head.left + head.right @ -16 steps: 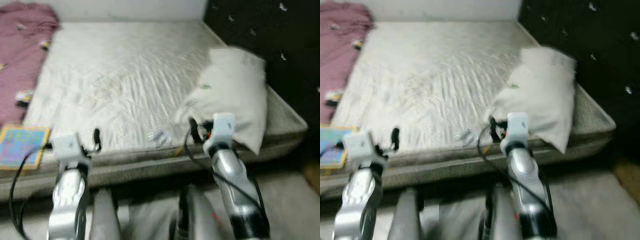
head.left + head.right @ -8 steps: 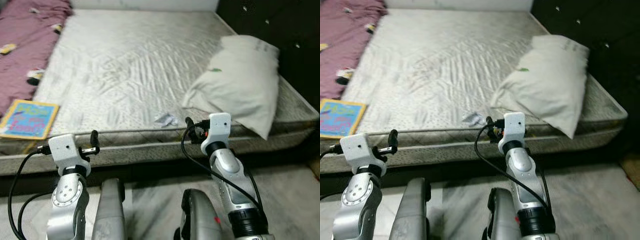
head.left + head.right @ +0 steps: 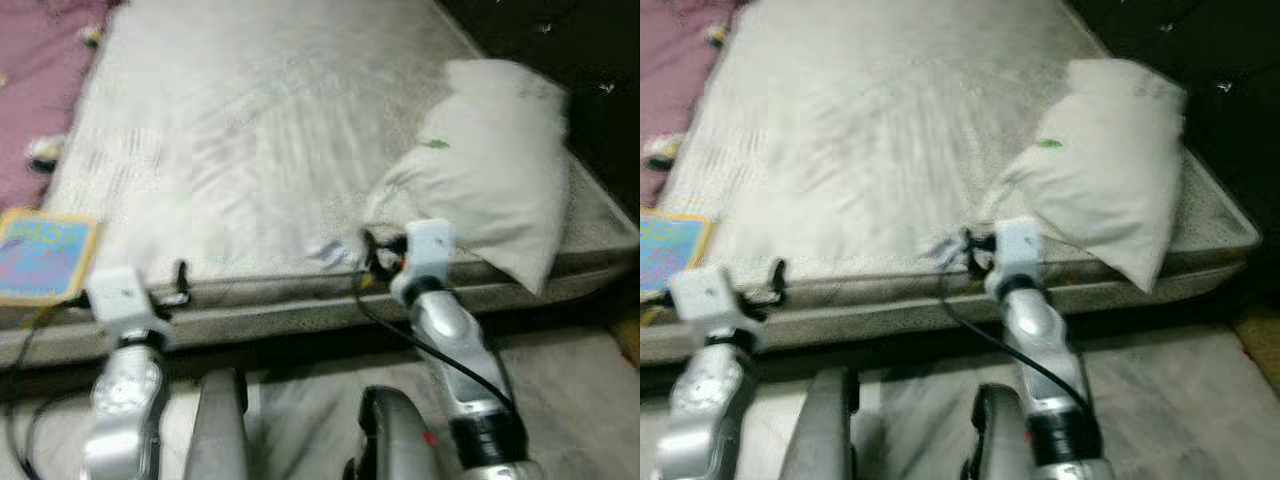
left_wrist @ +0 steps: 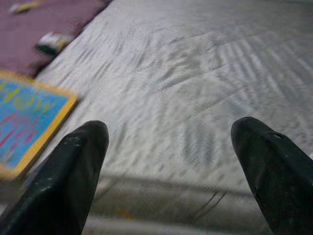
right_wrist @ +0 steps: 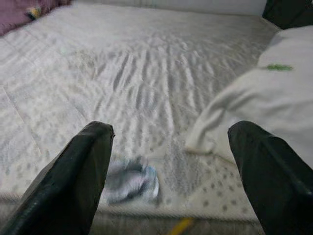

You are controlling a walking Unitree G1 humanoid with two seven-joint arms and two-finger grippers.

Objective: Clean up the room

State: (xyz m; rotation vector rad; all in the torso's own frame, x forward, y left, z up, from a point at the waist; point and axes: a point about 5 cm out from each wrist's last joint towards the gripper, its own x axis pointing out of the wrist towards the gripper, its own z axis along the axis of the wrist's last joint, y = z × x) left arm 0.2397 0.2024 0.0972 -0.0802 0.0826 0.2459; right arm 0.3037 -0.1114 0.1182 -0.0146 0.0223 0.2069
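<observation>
A bare white mattress [image 3: 250, 130] lies before me. A white pillow [image 3: 495, 175] rests on its right side. A small crumpled silvery wrapper [image 5: 131, 180] sits near the mattress's front edge, just ahead of my right gripper [image 5: 176, 171], which is open and empty. A blue and yellow book [image 3: 40, 258] lies at the left front corner, with a maroon blanket [image 3: 35, 100] behind it. My left gripper [image 4: 171, 166] is open at the mattress edge, the book [image 4: 24, 117] off to one side of it.
A dark headboard wall [image 3: 560, 40] stands to the right of the bed. Grey floor [image 3: 560, 390] shows below the mattress edge [image 3: 290, 315]. My own legs [image 3: 390, 440] are in the lower middle of the eye views.
The camera has shifted and blurred; the bed now sits closer in view. Both grippers stay open at the mattress front edge.
</observation>
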